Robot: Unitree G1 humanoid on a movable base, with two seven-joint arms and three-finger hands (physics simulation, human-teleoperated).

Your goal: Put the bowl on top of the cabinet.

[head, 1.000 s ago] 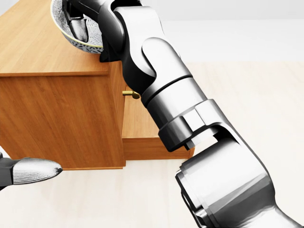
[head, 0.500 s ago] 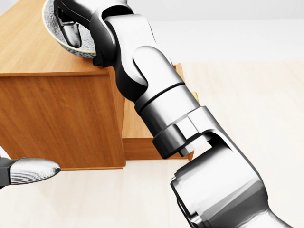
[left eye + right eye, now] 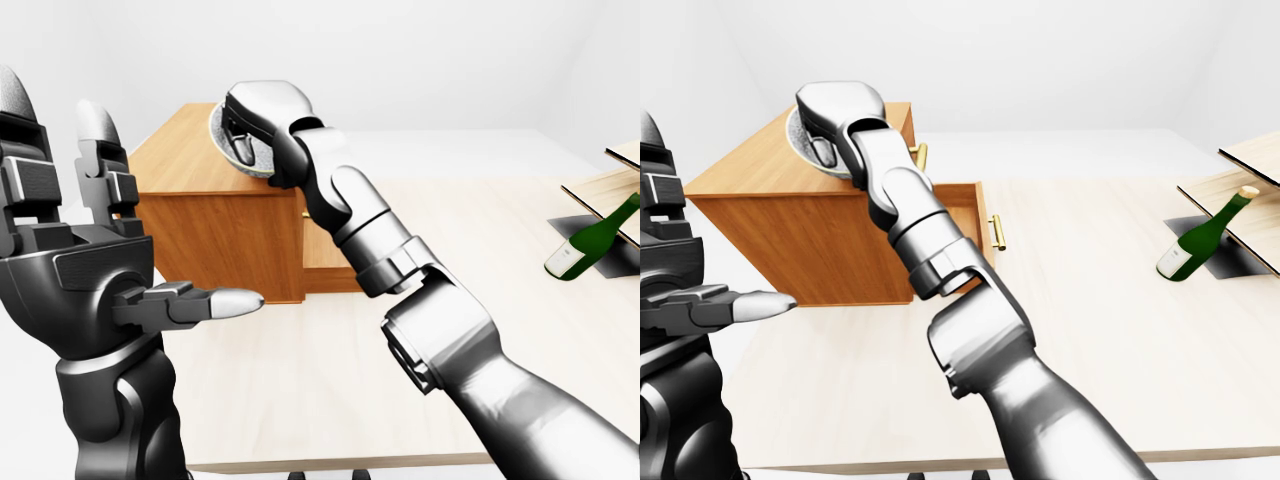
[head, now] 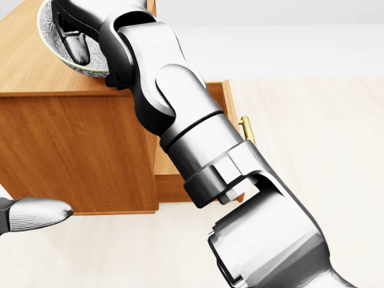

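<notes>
The bowl (image 4: 53,37), grey-patterned with a pale rim, sits tilted at the top left of the head view, over the wooden cabinet's top (image 4: 27,72). My right hand (image 4: 73,35) is shut on its rim, with one finger (image 4: 78,49) inside the bowl. I cannot tell whether the bowl's underside touches the cabinet top or hangs just above it. In the left-eye view my left hand (image 3: 110,250) is raised at the left, clear of the cabinet, with its fingers spread and nothing in them.
The cabinet's lower drawer (image 3: 970,215) is pulled out to the right and has a brass handle (image 3: 997,232). A green bottle (image 3: 1200,238) stands beside a dark mat near wooden shelf boards (image 3: 1250,160) at the right. The cabinet stands on a pale tabletop (image 3: 1090,330).
My right hand has carried the bowl leftward and farther over the cabinet top. The arm has swung left with it, uncovering the drawer's brass handle. The left hand has barely moved.
</notes>
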